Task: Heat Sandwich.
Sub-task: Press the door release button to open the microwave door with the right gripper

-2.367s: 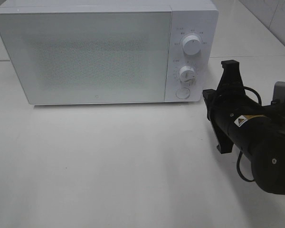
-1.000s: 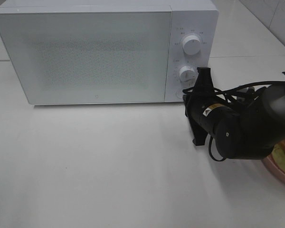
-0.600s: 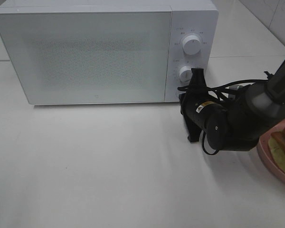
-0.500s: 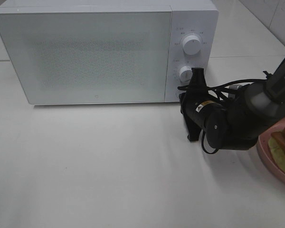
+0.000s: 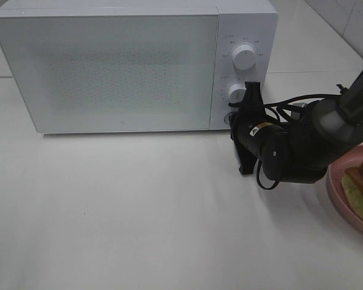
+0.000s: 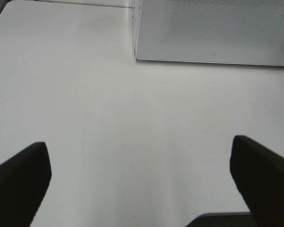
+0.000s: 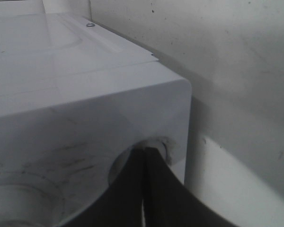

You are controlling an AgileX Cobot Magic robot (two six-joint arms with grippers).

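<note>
Microwave (image 5: pixel 109 66) and right gripper (image 5: pixel 234 118) on the desk (image 5: pixel 139 211).
At centre right of the exterior high view, the right gripper, jaws pressed together, points at the round button (image 7: pixel 168 144) below the two knobs (image 5: pixel 244 57) on the control panel. In the right wrist view its closed tips lie at the button's rim, though contact cannot be confirmed. The microwave door (image 5: pixel 103 72) is shut. The sandwich (image 5: pixel 360 184) lies on a pink plate (image 5: pixel 336 181) at the lower right edge, partly cut off by the frame. The left gripper (image 6: pixel 139 156), seen only in the left wrist view, stands with fingers spread wide above the desk.
</note>
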